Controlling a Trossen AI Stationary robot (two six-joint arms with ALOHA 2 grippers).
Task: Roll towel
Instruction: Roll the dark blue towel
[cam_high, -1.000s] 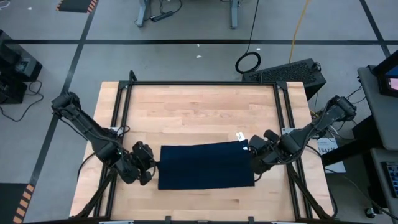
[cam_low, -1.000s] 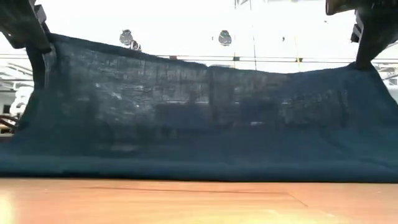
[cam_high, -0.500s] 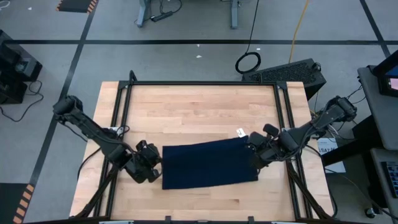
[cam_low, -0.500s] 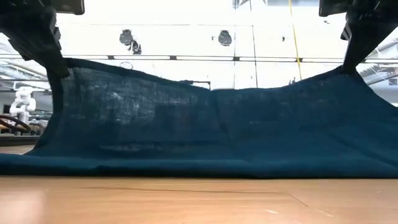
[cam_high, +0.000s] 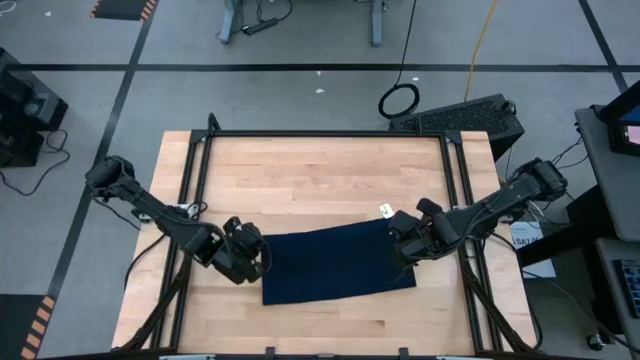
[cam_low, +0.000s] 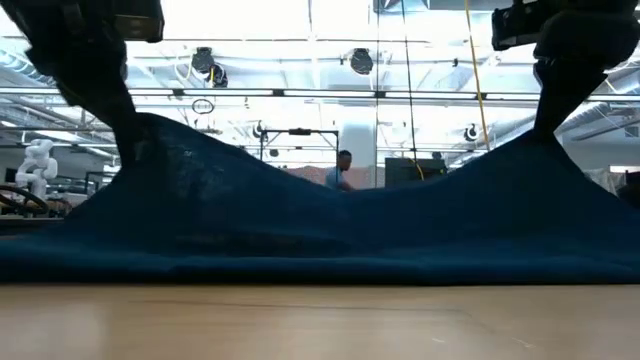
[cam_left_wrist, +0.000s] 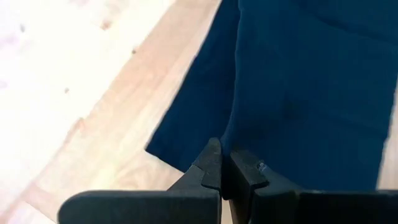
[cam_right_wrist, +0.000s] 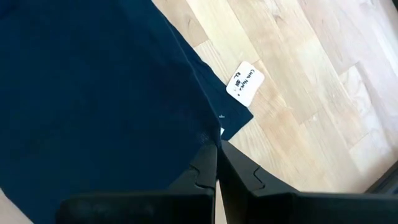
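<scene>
The dark navy towel (cam_high: 338, 263) lies across the near middle of the wooden table. Its lower part rests on the wood, and both ends are drawn up into peaks with a deep sag (cam_low: 340, 200) between them. Its white tag (cam_high: 384, 210) lies flat on the table at the far right corner. My left gripper (cam_high: 259, 262) is shut on the towel's left end. My right gripper (cam_high: 400, 244) is shut on its right end. My left gripper pinches the towel's left end (cam_left_wrist: 231, 144) between its two fingers, slanting down from the table's left. The cloth rises to the fingers as a raised ridge (cam_low: 135, 140); the rest slopes down onto the table, slack toward the middle. My right gripper pinches the towel's right-end edge (cam_right_wrist: 211, 138) between its two fingers, near the tagged corner (cam_right_wrist: 245, 83), slanting down from the table's right. That end stands up as a peak (cam_low: 545, 140), and the corner below it stays flat on the wood.
A black frame (cam_high: 320, 135) borders the table along its far edge and both sides. Bare wood (cam_high: 320, 180) stretches beyond the towel toward the far edge. A person (cam_low: 343, 170) stands in the room behind the table.
Both grippers have moved toward each other and sunk, staying shut on the towel's ends. The held upper edge, nearly straight a second ago, now sags deeply in the middle, but the towel looks about as long from left to right. The part on the table has shifted a little to the right.
</scene>
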